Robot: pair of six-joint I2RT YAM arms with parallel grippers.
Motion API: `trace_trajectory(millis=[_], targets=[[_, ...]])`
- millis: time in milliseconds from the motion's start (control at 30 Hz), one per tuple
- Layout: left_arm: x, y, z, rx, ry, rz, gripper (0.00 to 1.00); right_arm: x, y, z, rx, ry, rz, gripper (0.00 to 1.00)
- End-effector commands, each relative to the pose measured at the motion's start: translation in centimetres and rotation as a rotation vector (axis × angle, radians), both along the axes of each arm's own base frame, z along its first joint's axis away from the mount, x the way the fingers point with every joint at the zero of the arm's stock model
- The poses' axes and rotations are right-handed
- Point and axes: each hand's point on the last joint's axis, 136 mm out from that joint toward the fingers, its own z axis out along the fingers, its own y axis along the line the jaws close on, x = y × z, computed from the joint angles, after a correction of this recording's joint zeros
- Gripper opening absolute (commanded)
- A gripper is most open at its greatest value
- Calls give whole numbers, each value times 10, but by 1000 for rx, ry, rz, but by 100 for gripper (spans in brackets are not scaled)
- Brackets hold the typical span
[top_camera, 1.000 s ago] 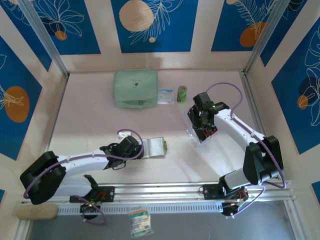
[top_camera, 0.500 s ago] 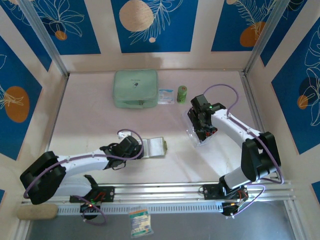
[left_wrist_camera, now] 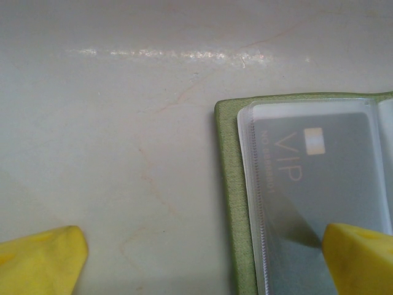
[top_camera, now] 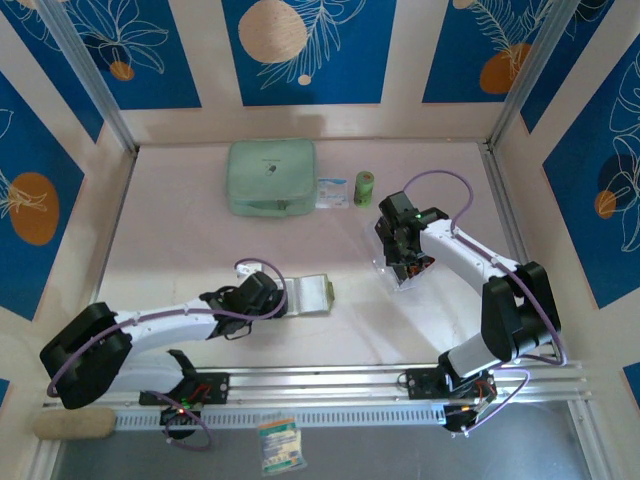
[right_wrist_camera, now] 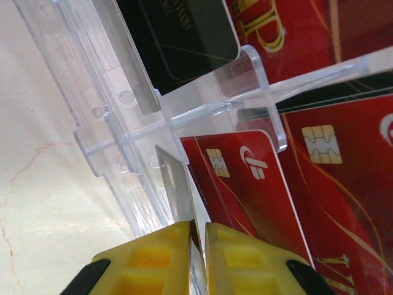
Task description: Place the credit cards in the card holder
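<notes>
The olive-green card holder point(top_camera: 312, 293) lies open on the table, and a grey VIP card point(left_wrist_camera: 331, 178) shows through its clear sleeve. My left gripper point(left_wrist_camera: 202, 261) is open: one yellow fingertip point(left_wrist_camera: 359, 255) rests over the sleeve, the other point(left_wrist_camera: 43, 258) over bare table beside the green edge point(left_wrist_camera: 228, 203). My right gripper point(right_wrist_camera: 198, 236) is down in the clear acrylic rack point(right_wrist_camera: 116, 92), shut on a thin credit card point(right_wrist_camera: 175, 184) seen edge-on. Red credit cards point(right_wrist_camera: 245, 190) and a black one point(right_wrist_camera: 184, 31) stand in the rack's other slots.
A pale mint zip pouch point(top_camera: 271, 177) lies at the back, with a small packet point(top_camera: 332, 192) and a green roll point(top_camera: 365, 188) to its right. The rack point(top_camera: 400, 275) sits right of centre. Metal frame posts and patterned walls bound the table.
My right gripper's jaws have closed onto the edge-on card, and the wrist has shifted slightly to the front and left over the rack. The left arm has not moved.
</notes>
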Motion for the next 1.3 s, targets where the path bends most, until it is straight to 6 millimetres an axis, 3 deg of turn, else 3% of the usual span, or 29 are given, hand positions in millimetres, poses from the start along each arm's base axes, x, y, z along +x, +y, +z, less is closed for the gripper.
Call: trace_trajectory(millis=[0, 200, 400, 567, 667, 767, 967, 1267], targets=[[-1, 13, -2, 46, 9, 37, 100, -6, 7, 2, 33, 7, 41, 8], [-1, 14, -2, 48, 10, 42, 100, -4, 23, 18, 117, -21, 90, 0], [-1, 20, 2, 61, -2, 58, 100, -1, 50, 63, 242, -103, 140, 0], [-1, 24, 5, 69, -14, 73, 100, -5, 91, 97, 463, -168, 187, 0], [-1, 26, 5, 73, -15, 79, 100, -11, 119, 105, 631, -193, 207, 0], [-2, 27, 5, 80, -12, 81, 100, -19, 149, 101, 787, -201, 238, 0], [-3, 30, 3, 96, -4, 83, 100, -34, 192, 66, 904, -187, 255, 0], [-4, 31, 1, 101, 2, 90, 99, -42, 220, 26, 925, -191, 233, 0]])
